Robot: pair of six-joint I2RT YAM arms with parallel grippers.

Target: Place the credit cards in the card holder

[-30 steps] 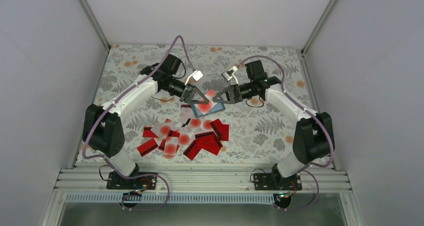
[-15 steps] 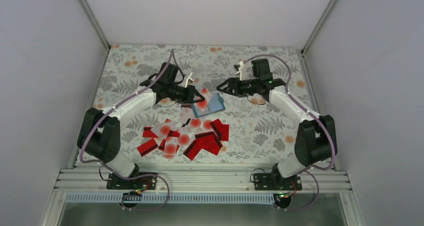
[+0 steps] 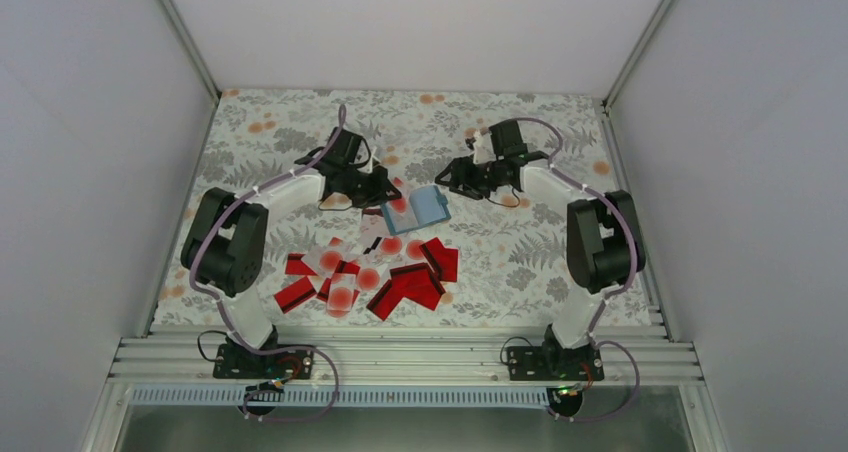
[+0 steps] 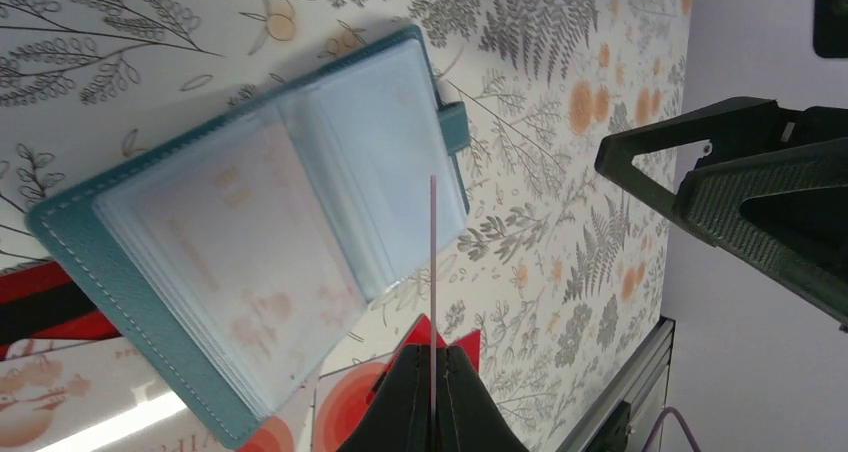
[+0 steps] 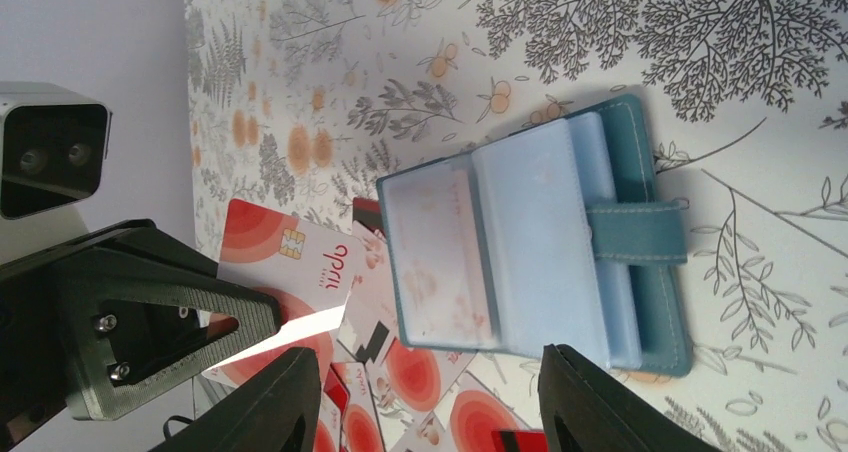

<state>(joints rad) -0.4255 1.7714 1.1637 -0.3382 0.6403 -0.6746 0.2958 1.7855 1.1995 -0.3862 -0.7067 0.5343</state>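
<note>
My left gripper (image 4: 432, 364): jaws clamped on one credit card (image 5: 290, 267). My right gripper (image 5: 430, 392): jaws apart, empty, open card holder (image 5: 520, 242) just ahead.

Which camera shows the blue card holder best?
Right wrist view: the card holder lies open, sharp and whole, clasp tab showing. Left wrist shows it open too, but blurrier; the top view, only tiny.
</note>
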